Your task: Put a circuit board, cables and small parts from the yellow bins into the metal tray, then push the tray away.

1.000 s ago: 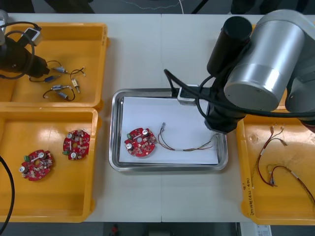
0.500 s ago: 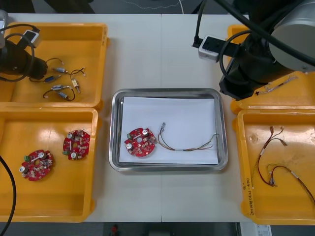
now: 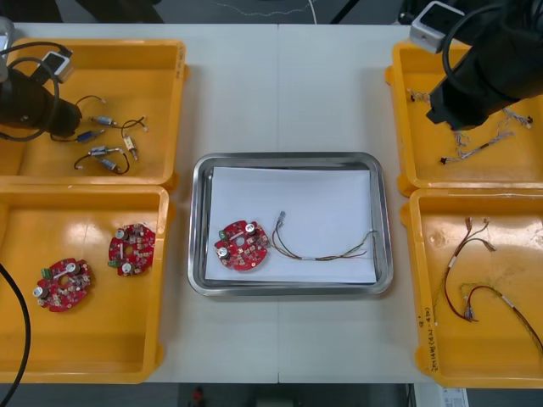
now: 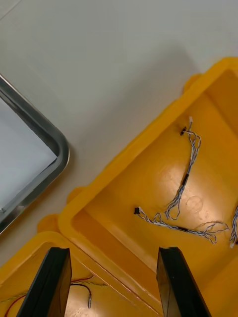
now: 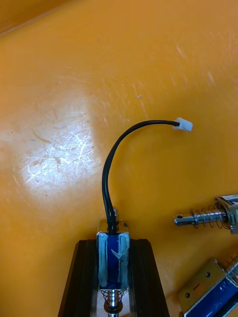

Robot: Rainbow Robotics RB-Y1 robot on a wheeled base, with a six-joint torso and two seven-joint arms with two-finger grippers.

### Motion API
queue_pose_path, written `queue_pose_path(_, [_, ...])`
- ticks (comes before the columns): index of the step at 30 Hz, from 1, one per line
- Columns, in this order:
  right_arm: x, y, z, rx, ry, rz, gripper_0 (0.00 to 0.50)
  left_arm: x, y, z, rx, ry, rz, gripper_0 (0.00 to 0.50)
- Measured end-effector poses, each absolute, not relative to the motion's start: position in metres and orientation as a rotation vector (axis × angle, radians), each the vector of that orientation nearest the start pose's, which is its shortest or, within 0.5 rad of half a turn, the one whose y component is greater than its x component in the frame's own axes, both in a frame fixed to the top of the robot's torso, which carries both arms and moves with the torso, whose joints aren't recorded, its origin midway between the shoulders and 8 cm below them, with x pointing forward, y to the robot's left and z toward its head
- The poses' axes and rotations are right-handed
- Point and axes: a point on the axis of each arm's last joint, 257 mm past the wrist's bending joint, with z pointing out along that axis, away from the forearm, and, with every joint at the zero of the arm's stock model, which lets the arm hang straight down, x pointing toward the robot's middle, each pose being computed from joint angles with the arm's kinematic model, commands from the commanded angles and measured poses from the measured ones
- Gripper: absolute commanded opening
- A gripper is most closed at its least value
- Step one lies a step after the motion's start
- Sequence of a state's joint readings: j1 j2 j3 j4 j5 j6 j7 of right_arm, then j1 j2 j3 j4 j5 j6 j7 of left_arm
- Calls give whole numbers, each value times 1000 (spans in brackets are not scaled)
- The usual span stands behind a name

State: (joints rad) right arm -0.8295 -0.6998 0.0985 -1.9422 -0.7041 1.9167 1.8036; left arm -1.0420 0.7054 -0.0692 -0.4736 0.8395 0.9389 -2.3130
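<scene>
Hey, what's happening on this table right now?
A two-armed robot is filling the metal tray from yellow bins. The tray already holds a red circuit board and a thin cable. The left gripper is shut on a small metal part in the far left bin. The right gripper hangs open over the twisted cables in the far right bin.

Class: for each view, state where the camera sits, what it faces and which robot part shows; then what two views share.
Front: above the arms, steeply down at metal tray and yellow bins; left arm, right arm.
Right wrist: on that wrist, facing twisted cables in a bin; right gripper open.
Left wrist: on that wrist, facing a bin floor; left gripper shut on a small metal part.
Shared: front and right wrist show the tray's corner.
</scene>
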Motion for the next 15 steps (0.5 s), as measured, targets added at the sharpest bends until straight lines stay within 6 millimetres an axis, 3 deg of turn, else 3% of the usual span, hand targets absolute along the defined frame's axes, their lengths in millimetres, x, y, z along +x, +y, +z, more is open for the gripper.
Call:
queue_pose_path(7, [515, -274, -51, -824, 2404, -244, 500, 645, 427, -184, 476, 2401, 119, 0])
queue_pose_path(15, [522, -311, -66, -680, 2511, -219, 500, 636, 441, -163, 526, 2423, 159, 0])
